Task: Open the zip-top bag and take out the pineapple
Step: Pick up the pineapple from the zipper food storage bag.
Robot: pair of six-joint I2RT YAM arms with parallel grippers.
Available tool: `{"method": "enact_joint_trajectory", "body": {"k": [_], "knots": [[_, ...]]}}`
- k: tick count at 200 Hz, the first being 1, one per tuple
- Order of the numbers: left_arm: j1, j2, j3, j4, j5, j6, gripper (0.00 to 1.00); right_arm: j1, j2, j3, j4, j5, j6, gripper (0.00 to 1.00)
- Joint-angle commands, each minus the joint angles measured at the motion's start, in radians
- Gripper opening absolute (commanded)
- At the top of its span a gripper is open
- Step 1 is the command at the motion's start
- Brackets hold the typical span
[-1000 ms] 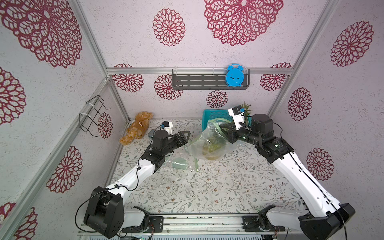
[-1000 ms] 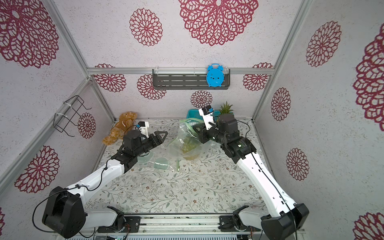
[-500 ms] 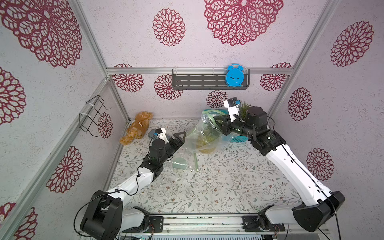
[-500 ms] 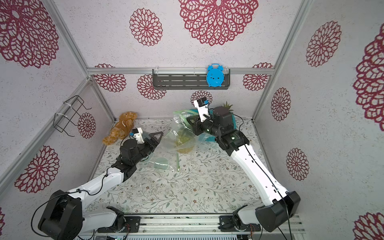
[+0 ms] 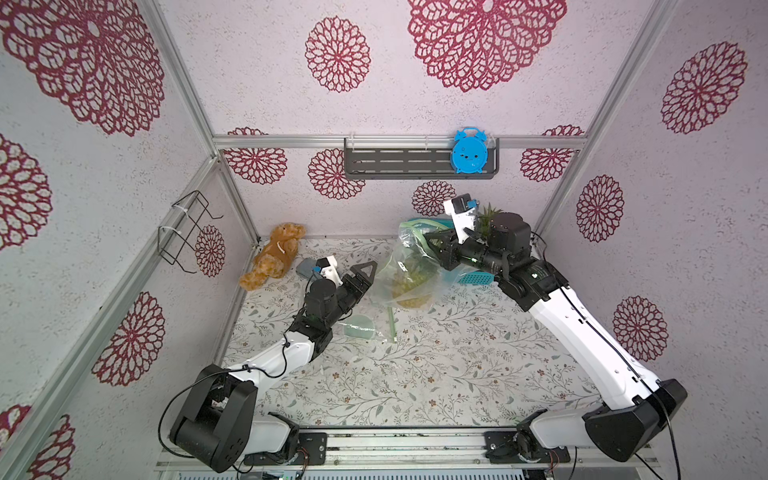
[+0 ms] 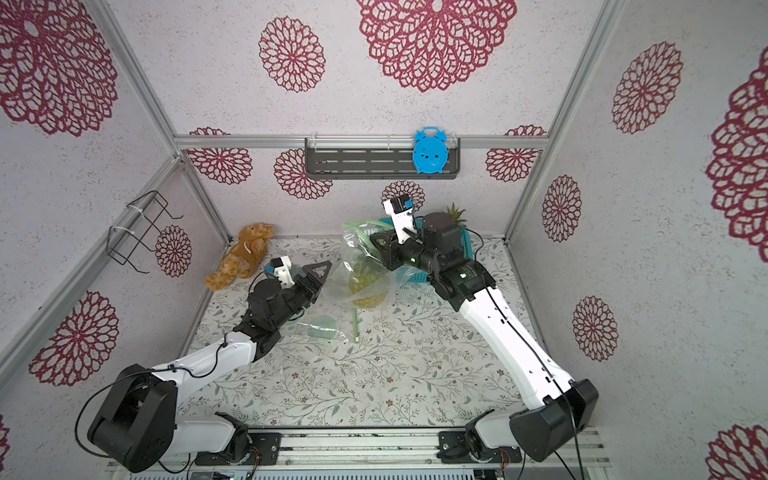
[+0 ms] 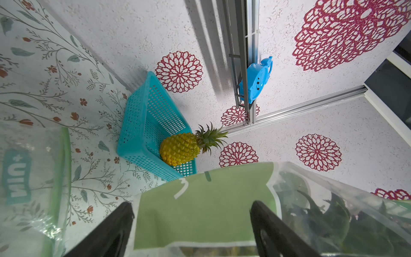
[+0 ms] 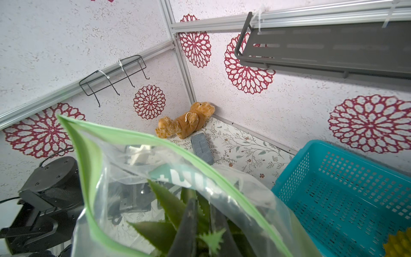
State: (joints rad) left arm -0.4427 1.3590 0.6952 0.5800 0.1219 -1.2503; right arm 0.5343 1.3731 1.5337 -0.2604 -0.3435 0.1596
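The left claw (image 5: 365, 277) is empty, with its jaws wide apart, and the zip-top bag (image 5: 390, 274) hangs just in front of its tips. The pineapple (image 5: 412, 286) is still inside the bag, below the right claw (image 5: 431, 245), which seems closed on its leaves through the open mouth. The taking-out is in hand. Next, I judge, the left claw must pinch the bag and hold it back.

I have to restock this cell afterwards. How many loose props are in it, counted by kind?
Clear zip-top bag with green seal: 2, one raised, one lying flat
Teal perforated plastic basket: 1
Yellow pineapple with green crown: 2, one in the raised bag, one in the basket
Brown plush teddy bear: 1
Blue plastic alarm clock: 1
Flat grey block: 1
Total: 8
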Motion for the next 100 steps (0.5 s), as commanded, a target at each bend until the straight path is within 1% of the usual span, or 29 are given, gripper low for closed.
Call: {"method": "enact_joint_trajectory", "body": {"k": [1, 18, 47, 100], "knots": [[-0.009, -0.027, 0.004, -0.061, -0.045, 0.015, 0.89, 0.009, -0.030, 0.091, 0.138, 0.004, 0.002, 0.00], [-0.008, -0.048, -0.006, -0.091, -0.072, 0.026, 0.91, 0.009, -0.033, 0.093, 0.144, 0.006, 0.001, 0.00], [-0.009, -0.043, -0.006, -0.063, -0.057, 0.017, 0.91, 0.009, -0.029, 0.092, 0.150, -0.007, 0.007, 0.00], [-0.013, -0.001, -0.018, 0.073, -0.011, -0.039, 0.84, 0.009, -0.026, 0.062, 0.167, -0.019, 0.022, 0.00]]}}
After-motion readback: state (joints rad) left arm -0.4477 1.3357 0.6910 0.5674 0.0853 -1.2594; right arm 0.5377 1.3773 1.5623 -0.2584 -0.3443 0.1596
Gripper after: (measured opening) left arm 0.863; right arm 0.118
